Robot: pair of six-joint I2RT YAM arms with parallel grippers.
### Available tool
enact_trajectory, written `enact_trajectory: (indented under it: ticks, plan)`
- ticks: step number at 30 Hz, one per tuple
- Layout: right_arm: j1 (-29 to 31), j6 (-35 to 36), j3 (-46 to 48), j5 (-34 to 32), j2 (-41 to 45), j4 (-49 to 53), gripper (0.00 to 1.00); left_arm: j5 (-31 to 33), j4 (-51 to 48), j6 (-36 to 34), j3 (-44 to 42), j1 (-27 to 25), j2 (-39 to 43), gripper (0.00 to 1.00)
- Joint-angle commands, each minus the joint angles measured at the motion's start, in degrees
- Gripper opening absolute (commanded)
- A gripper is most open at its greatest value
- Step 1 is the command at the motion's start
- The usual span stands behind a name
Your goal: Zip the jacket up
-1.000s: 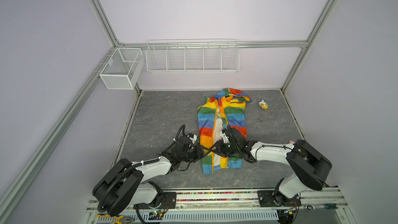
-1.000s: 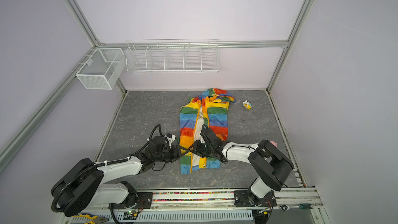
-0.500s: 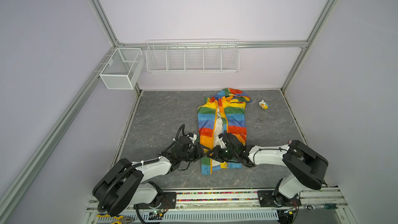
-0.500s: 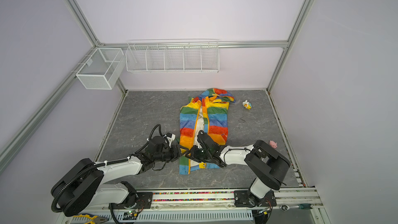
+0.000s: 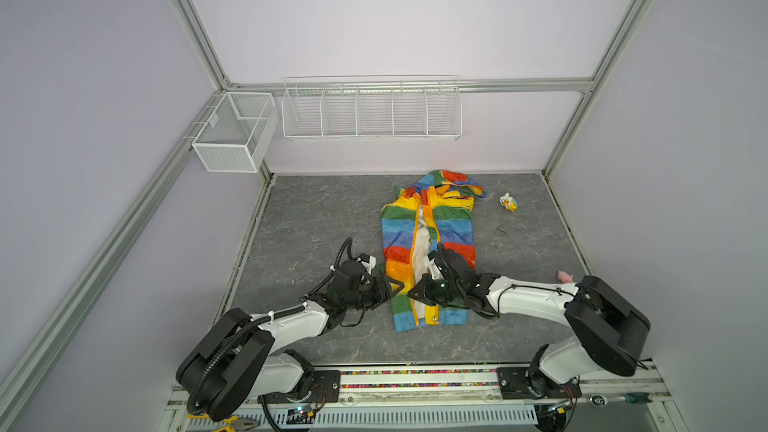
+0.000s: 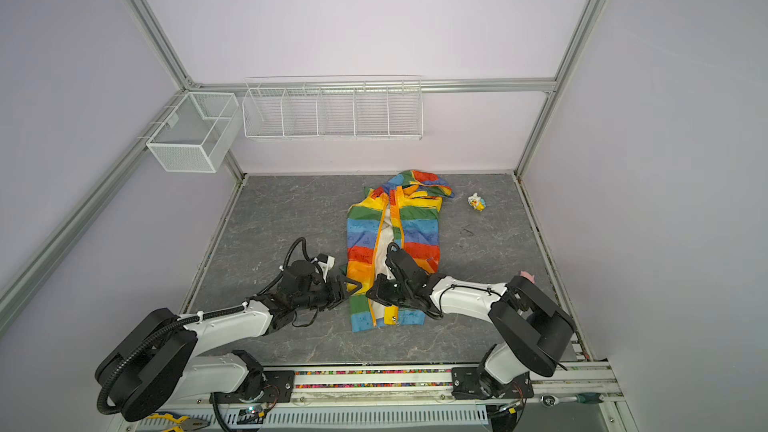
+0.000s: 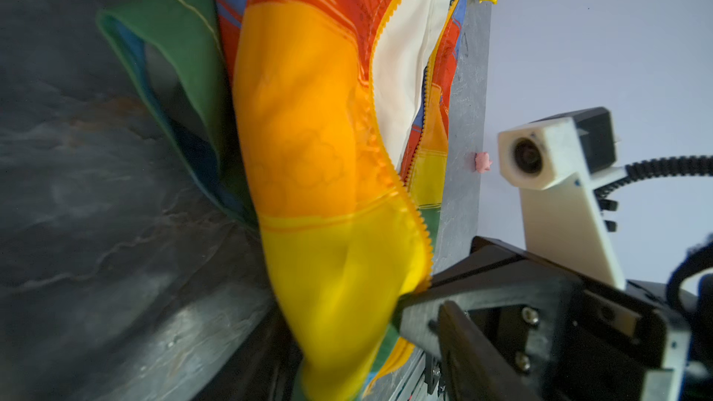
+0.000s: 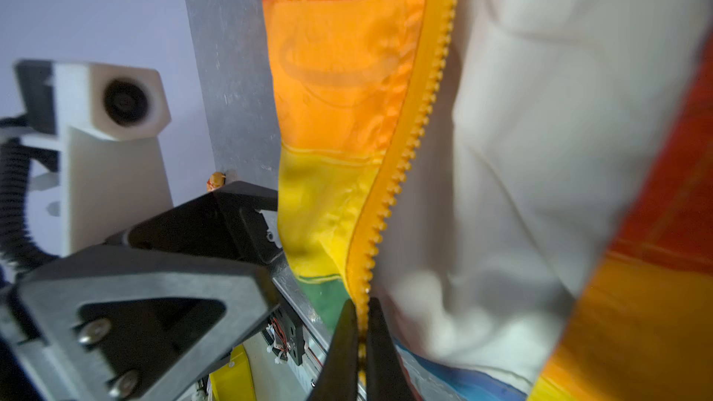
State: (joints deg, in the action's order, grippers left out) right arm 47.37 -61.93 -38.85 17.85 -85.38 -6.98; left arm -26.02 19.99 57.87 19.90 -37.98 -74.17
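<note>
Right gripper (image 8: 361, 306) is pinched on the toothed orange zipper edge (image 8: 409, 140) of the small hooded rainbow-striped rain jacket (image 5: 451, 224), on the panel nearer the left arm. Left gripper (image 5: 395, 286) sits at that panel's outer edge, jaws spread; I see no pinch on fabric. Jacket lies on the grey stone-pattern tabletop (image 5: 316, 222), right of centre, front open, cream lining (image 5: 422, 238) showing. Long axis runs near-to-far: hem toward the robot's rail, hood toward the back wall. Step as I read it: line up the two zipper halves at the hem. Keep the pinch low, tension the edge along that axis, avoid bunching the thin fabric. Left should pin the panel before any pull.
</note>
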Motion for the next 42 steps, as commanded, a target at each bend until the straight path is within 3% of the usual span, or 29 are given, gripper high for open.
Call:
enact_trajectory:
  ticks: [1, 10, 14, 16, 18, 21, 23, 29, 34, 39, 42]
  plan:
    - [-2.4, 2.0, 2.1, -1.8, 3.7, 5.6, 0.07, -1.3, 2.0, -0.2, -0.5, 0.2, -2.0, 0.62]
    - [-4.8, 2.3, 3.2, -0.8, 1.2, 5.6, 0.07, -3.4, 13.2, 2.5, -0.3, -2.6, -10.2, 0.62]
    - [-5.0, 2.3, 3.1, -0.6, -0.1, 5.0, 0.07, -3.4, 13.0, 1.9, 0.9, -3.8, -12.6, 0.57]
    - [-5.1, 2.3, 2.9, -0.7, -0.5, 4.9, 0.07, -3.7, 14.2, 2.0, 0.9, -3.9, -14.0, 0.48]
    - [-5.1, 2.3, 2.5, -0.3, -1.2, 4.1, 0.07, -3.4, 13.5, 1.8, 1.4, -3.7, -14.2, 0.3]
    - [-5.0, 2.4, 1.2, 0.9, -2.9, 3.0, 0.07, -2.8, 6.2, -1.2, 4.5, -2.3, -12.6, 0.07]
    - [-5.0, 2.4, 0.1, 1.5, -4.3, 2.5, 0.07, -1.9, -2.1, -4.8, 8.0, -0.7, -11.1, 0.01]
    - [-5.1, 3.5, -6.1, 2.7, -9.7, 2.0, 0.08, 1.9, -23.4, -15.8, 18.0, 3.2, -8.2, 0.0]
    - [-5.0, 3.5, -8.9, 3.1, -11.4, 1.8, 0.21, 1.5, -24.6, -17.7, 19.8, 3.6, -12.7, 0.0]
    - [-4.8, 6.0, -7.2, -1.6, -4.2, 10.4, 0.53, 2.4, -21.9, -16.6, 17.0, 3.5, -12.6, 0.0]
    - [-4.6, 7.7, -5.3, -4.8, 1.4, 17.4, 0.6, 2.5, -21.2, -16.3, 15.9, 3.6, -12.5, 0.0]
